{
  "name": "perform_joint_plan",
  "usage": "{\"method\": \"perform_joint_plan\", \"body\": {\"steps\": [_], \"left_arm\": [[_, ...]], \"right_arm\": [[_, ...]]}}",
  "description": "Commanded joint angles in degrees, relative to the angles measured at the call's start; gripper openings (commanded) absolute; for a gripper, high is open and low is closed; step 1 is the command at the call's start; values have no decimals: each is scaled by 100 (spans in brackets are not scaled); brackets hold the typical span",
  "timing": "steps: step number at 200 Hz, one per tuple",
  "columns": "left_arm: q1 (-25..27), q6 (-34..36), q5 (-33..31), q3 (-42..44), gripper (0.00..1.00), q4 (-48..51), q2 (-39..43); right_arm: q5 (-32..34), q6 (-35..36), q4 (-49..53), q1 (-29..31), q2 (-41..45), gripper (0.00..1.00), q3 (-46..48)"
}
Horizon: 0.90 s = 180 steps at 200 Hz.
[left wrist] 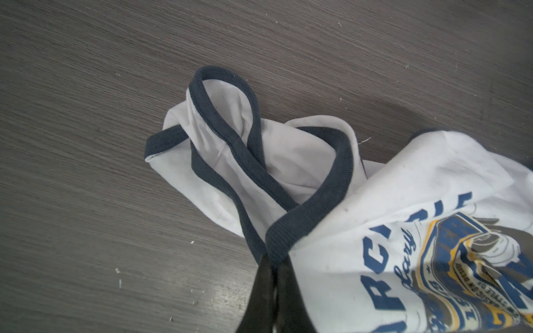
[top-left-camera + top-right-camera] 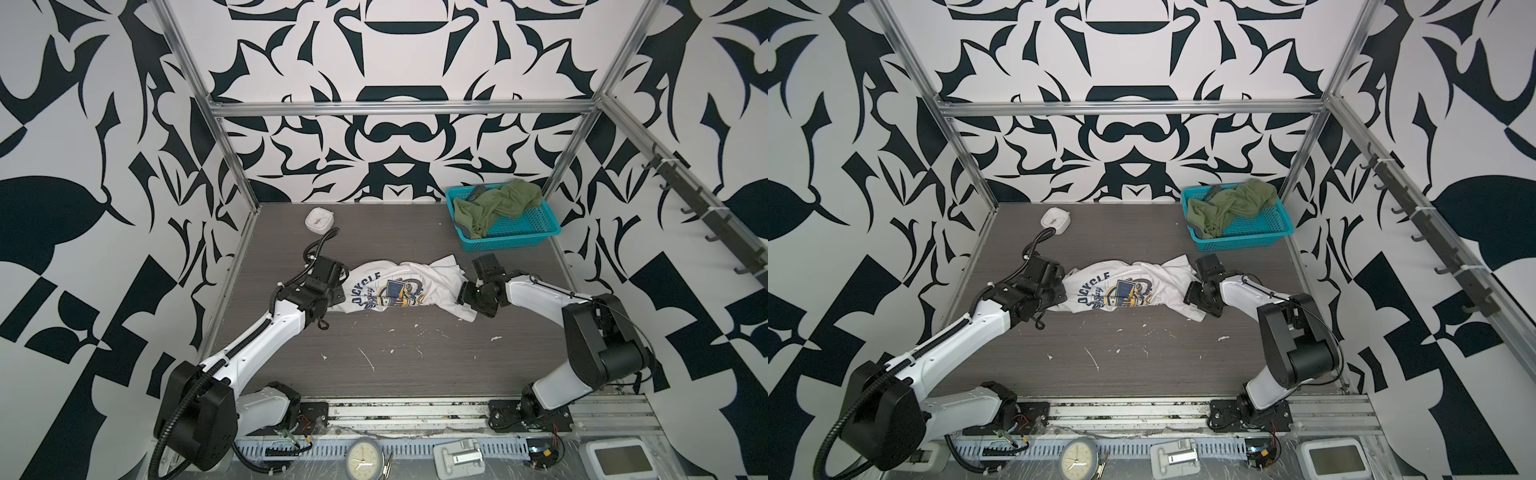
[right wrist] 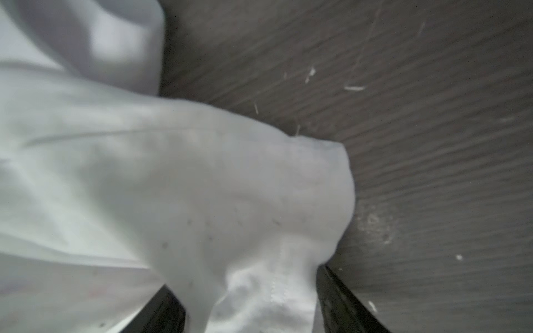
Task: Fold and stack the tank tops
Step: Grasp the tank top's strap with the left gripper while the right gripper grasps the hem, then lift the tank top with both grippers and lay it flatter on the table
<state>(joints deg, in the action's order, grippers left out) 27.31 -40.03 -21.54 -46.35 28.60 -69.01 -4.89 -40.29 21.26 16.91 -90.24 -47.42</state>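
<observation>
Two garments: white tank top (image 2: 399,291) bunched just in front of basket (image 2: 536,232), olive tank top (image 2: 494,203) inside basket | left gripper (image 1: 272,268) clamped on navy trim (image 1: 340,173) | right gripper (image 3: 251,311) gaping astride hem (image 3: 277,288), unpinched | risk: hem slips free if pulled early.

A robotics lab test cell, not a home or a shop

An aluminium frame (image 2: 399,109) boxes in a grey wood-grain tabletop (image 2: 415,365), and the walls (image 2: 83,124) are panels of bold black-and-white pattern. The left arm (image 2: 266,332) and the right arm (image 2: 536,291), both white and black, are bolted to a metal rail (image 2: 415,409) at the front edge, beside a slotted cable duct (image 2: 324,449), loose wiring, a round clock (image 2: 364,459) and a small screen unit (image 2: 618,457). The one household touch is a teal basket (image 2: 536,232) holding an olive tank top (image 2: 494,203).
</observation>
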Motion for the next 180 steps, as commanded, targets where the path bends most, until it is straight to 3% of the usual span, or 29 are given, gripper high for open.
{"method": "perform_joint_plan", "body": {"steps": [1, 21, 45, 57, 93, 122, 151, 165, 180], "left_arm": [[-35, -130, -150, -46, 0, 181, 79], [-41, -150, -166, -23, 0, 206, 184], [-150, -79, -132, -93, 0, 211, 351], [-308, 39, -33, -280, 0, 232, 409], [-1002, 705, 239, -1531, 0, 317, 197], [-1681, 1065, 623, -3304, 0, 562, -351], [-1998, 1333, 770, -5019, 0, 833, -874], [-2010, 1442, 854, -5289, 0, 787, -769], [-2010, 1430, 1001, -4810, 0, 501, -277]], "right_arm": [[-119, -50, -69, 53, -151, 64, 149], [-195, -21, -105, 79, -255, 47, 94], [263, 362, 151, 339, 1, 10, -285], [509, 608, 326, 448, 204, 0, -637], [899, 1252, 959, 442, 402, 0, -2520], [902, 1574, 1191, 401, 181, 0, -4535], [954, 1772, 1455, 384, -122, 0, -6338], [955, 1843, 1479, 376, -121, 0, -6751], [923, 1861, 1429, 366, 33, 0, -6729]]}}
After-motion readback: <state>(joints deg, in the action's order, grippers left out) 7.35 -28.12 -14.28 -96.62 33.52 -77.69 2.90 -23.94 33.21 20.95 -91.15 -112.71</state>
